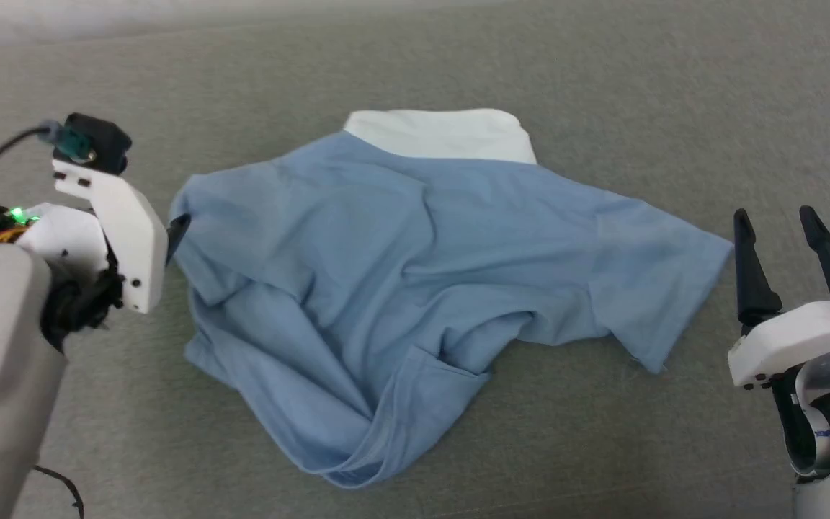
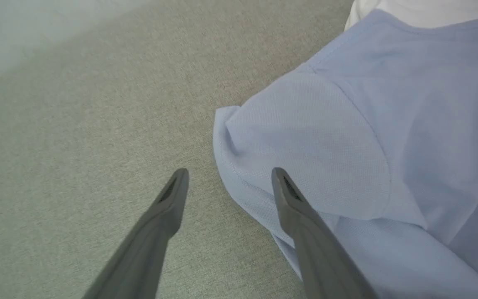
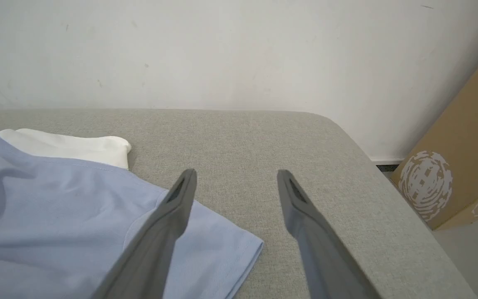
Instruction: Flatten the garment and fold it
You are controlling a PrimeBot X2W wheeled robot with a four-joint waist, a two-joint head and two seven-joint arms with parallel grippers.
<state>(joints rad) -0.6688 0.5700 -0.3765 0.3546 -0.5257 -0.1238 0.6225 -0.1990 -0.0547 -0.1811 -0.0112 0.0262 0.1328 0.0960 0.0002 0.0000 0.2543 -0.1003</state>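
- At far left, the robot's left gripper (image 2: 230, 178) hangs over the grey fabric-covered counter (image 1: 602, 86), its two dark fingers (image 2: 172, 199) spread wide with nothing between them. In the left wrist view one finger stands above bare fabric and the other above the rim of the garment's left sleeve (image 2: 305, 145). Whether that finger touches the cloth cannot be told.
- At centre, the garment (image 1: 415, 288), a light blue polo shirt, lies rumpled on the counter. Its white collar (image 1: 444, 137) points to the far side, and deep creases run across the body. The lower hem (image 1: 372, 447) is bunched and folded over itself toward the near edge.
- To the right, the shirt's right sleeve (image 1: 660, 288) is spread out flat, its hem just beside the right gripper (image 1: 774, 215).
- At far right, that gripper is likewise wide open and empty, fingers pointing away from the robot. In the right wrist view one finger crosses over the sleeve's corner, the other over bare counter.
- Beyond the counter's rounded corner stand a pale wall (image 3: 222, 50) and a brown cardboard box (image 3: 463, 158) printed with a white round pattern.
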